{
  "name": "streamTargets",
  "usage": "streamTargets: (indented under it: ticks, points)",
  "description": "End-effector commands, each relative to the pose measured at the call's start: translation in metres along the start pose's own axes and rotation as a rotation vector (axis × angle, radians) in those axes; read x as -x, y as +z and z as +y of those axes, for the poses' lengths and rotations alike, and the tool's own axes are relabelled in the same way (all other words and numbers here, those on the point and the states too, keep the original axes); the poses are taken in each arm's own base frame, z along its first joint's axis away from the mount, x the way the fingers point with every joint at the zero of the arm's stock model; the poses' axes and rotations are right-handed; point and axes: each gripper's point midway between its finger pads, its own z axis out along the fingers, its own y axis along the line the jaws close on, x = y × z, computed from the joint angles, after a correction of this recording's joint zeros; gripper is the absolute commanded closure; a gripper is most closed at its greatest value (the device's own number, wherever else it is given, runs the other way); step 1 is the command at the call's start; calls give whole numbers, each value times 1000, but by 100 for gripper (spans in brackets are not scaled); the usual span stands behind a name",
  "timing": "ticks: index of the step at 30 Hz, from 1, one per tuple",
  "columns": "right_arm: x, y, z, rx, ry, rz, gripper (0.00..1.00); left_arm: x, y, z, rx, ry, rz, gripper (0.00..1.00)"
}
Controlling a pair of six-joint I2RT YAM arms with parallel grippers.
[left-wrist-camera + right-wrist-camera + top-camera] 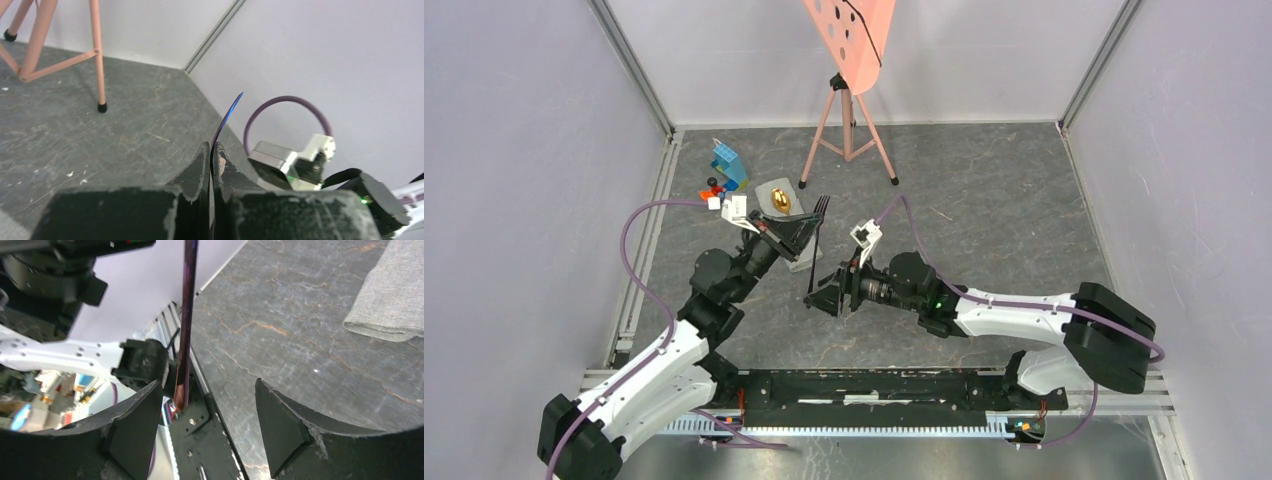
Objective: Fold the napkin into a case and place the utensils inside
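The folded light-grey napkin point(764, 188) lies left of centre, and the oval gold object point(781, 200) rests on its far end. My left gripper point(796, 232) hovers over the cloth, shut on the thin black fork point(817, 240), tines pointing away. In the left wrist view the fingers point(202, 165) pinch the fork's edge point(227, 117). My right gripper point(827, 297) is open at the fork's near handle end. In the right wrist view the handle point(186, 330) hangs between the open jaws, close to the left finger point(135, 425), without touching. A corner of the cloth point(390, 295) shows there.
A pink perforated board on a tripod point(849, 110) stands at the back centre. Blue and red toy blocks point(724, 170) sit left of the napkin. Grey walls enclose the dark table on three sides. The arm bases' black rail point(874, 385) runs along the near edge.
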Motion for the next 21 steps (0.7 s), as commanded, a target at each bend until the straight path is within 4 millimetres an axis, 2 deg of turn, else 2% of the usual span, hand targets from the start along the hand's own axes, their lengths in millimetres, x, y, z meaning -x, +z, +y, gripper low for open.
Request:
streamTargets:
  ticks: [1, 5, 7, 8, 9, 10, 13, 14, 18, 21]
  points:
    - [45, 12, 35, 114, 65, -143, 32, 33, -1, -25, -95, -81, -140, 98]
    - [44, 19, 31, 102, 63, -141, 54, 33, -5, -23, -103, -112, -166, 98]
    - [46, 20, 32, 111, 19, -143, 72, 29, -4, -20, -92, -130, -152, 98]
    - [47, 20, 34, 117, -18, -141, 83, 28, -4, -18, -78, -138, -146, 98]
    - [48, 20, 33, 115, -46, -138, 94, 26, -4, -16, -61, -140, -131, 96]
    - [47, 19, 34, 115, -63, -129, 100, 24, -4, -12, -33, -136, -114, 87]
    - [45, 16, 33, 106, -91, -99, 100, 24, -10, 1, 77, -117, -74, 49]
    - [44, 15, 32, 102, -94, -93, 100, 23, -13, 4, 92, -101, -59, 43]
    - [40, 13, 32, 117, -88, -76, 100, 25, -21, 7, 126, -85, -31, 41]
    - [39, 13, 35, 136, -80, -73, 100, 27, -23, 9, 129, -94, -32, 48]
